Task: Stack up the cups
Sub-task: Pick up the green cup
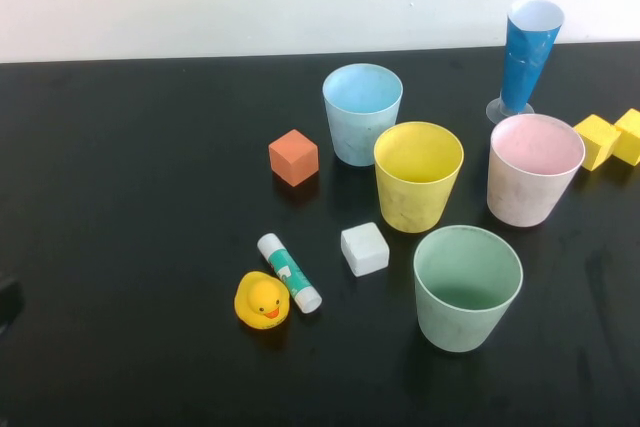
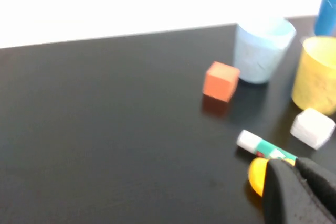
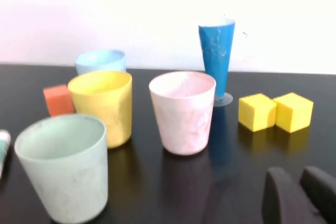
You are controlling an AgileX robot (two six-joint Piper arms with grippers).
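Bench [image 1: 120, 197]: black, carrying everything. No cup sat inside another, so I judged the stacking not yet begun; the step in hand was the first approach.

Cups, all upright and apart:
- green cup [image 3: 65, 166]: nearest the right hand [image 3: 299, 195], off to its side.
- pink cup [image 3: 183, 111]: just ahead of the right hand, the closest reach straight forward.
- yellow cup [image 3: 102, 106]: beyond the green, beside the pink.
- light blue cup [image 3: 101, 61]: farthest from the right hand, behind the yellow; from the left hand [image 2: 299, 192] it lay well ahead, past the orange cube [image 2: 221, 81].

Tall blue cone glass [image 3: 217, 56] stood behind the pink cup; not part of the stack.

Small items: two yellow cubes [image 3: 275, 111] ahead of the right hand, touching each other; white cube [image 2: 313, 127], glue stick [image 2: 265, 148] and rubber duck [image 2: 256, 174] right by the left hand.

Hands: left hand closed, holding nothing, well above the table. Right hand well above the table and short of the cups, nothing in it; its fingers showed a narrow gap.

Next move, my judgement: left hand must open wide, reach for the light blue cup, grip the wall, lift clear, then lower into a neighbour. Risk: tipping a light cup.
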